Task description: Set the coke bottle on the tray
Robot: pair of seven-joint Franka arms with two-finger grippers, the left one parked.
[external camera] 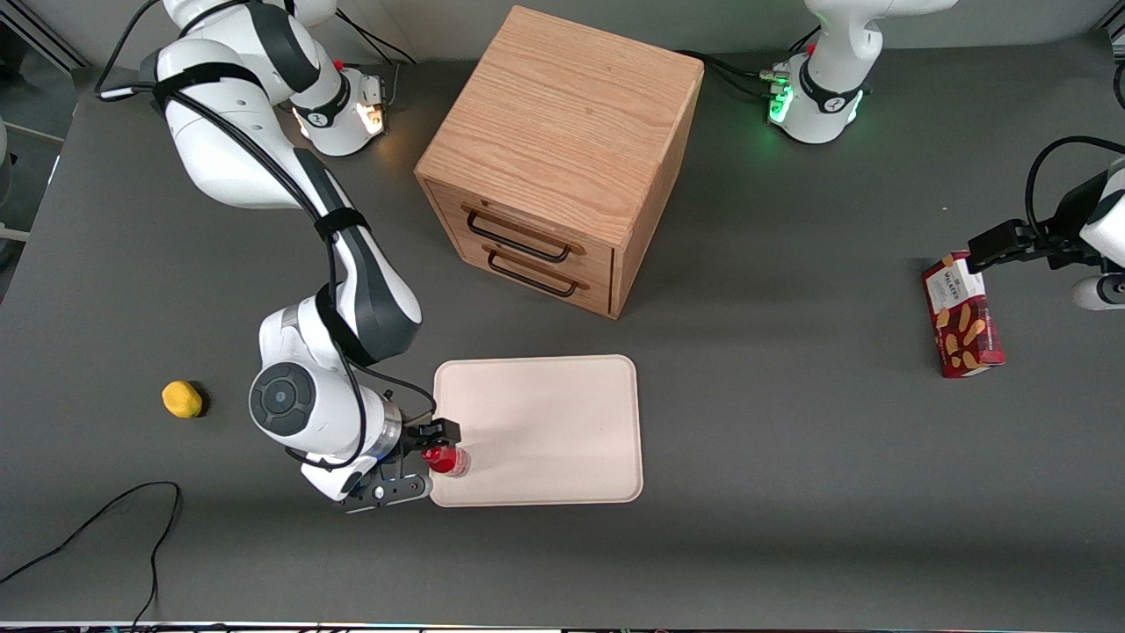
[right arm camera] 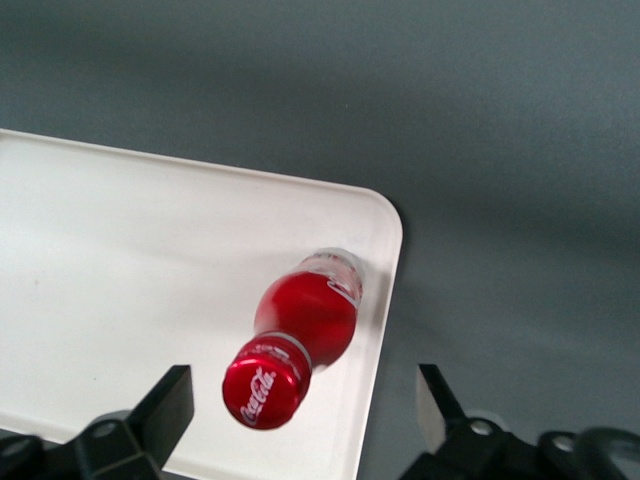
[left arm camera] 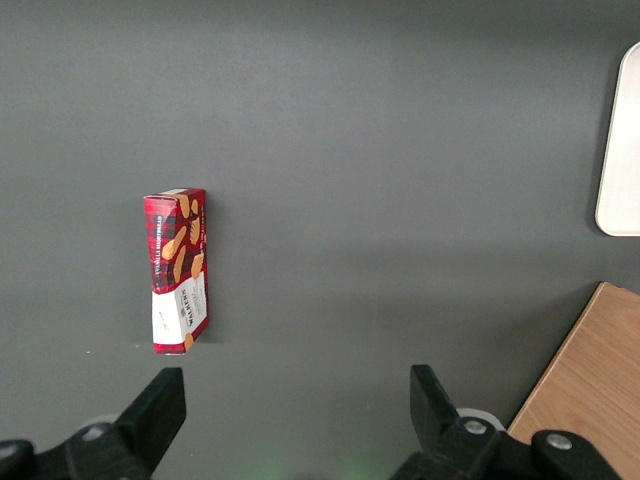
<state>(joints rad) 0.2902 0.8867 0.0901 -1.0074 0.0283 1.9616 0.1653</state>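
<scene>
The coke bottle (external camera: 448,460), a small red bottle with a red cap, stands upright on the cream-white tray (external camera: 545,422), just inside the tray's corner that is nearest the front camera at the working arm's end. My right gripper (external camera: 429,460) is above it, open. In the right wrist view the bottle (right arm camera: 300,325) stands close to the tray's rounded rim (right arm camera: 385,260), and its cap shows the white script logo. The gripper (right arm camera: 302,400) has its fingers wide apart on either side of the cap, touching nothing. The tray's edge also shows in the left wrist view (left arm camera: 622,150).
A wooden drawer cabinet (external camera: 562,158) with two shut drawers stands farther from the front camera than the tray. A yellow lump (external camera: 182,398) lies toward the working arm's end. A red biscuit box (external camera: 962,315) lies toward the parked arm's end. A black cable (external camera: 105,527) lies near the table's front edge.
</scene>
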